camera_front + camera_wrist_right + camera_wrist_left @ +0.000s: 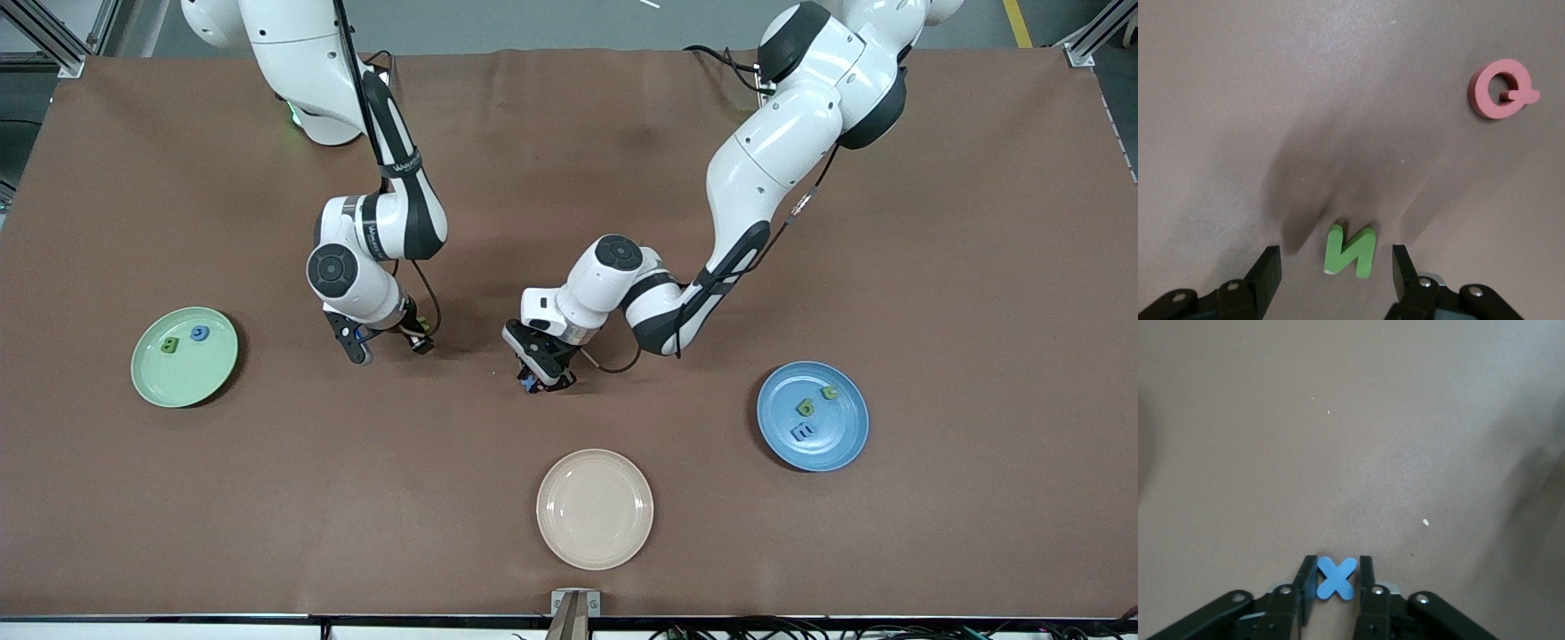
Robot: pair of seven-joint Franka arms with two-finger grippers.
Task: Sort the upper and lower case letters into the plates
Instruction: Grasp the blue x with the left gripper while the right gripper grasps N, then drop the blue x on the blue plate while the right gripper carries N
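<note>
My left gripper [540, 380] [1337, 563] is shut on a small blue X [1336, 579] low over the brown table, between the two arms; the X also shows in the front view [531, 384]. My right gripper [391, 345] [1337, 256] is open, low over the table, its fingers on either side of a green N [1351, 252] without touching it. A pinkish-red Q [1503, 89] lies on the table a little away from the N. The pale green plate [178, 382] holds a green letter [168, 348] and a blue letter [200, 334]. The blue plate [845, 436] holds two green letters [805, 408] and a blue one [802, 432].
An empty cream-beige plate [594, 508] sits near the table's front edge, nearer the camera than both grippers. The green plate is at the right arm's end, the blue plate at the left arm's end. The N is partly and the Q fully hidden under the right arm in the front view.
</note>
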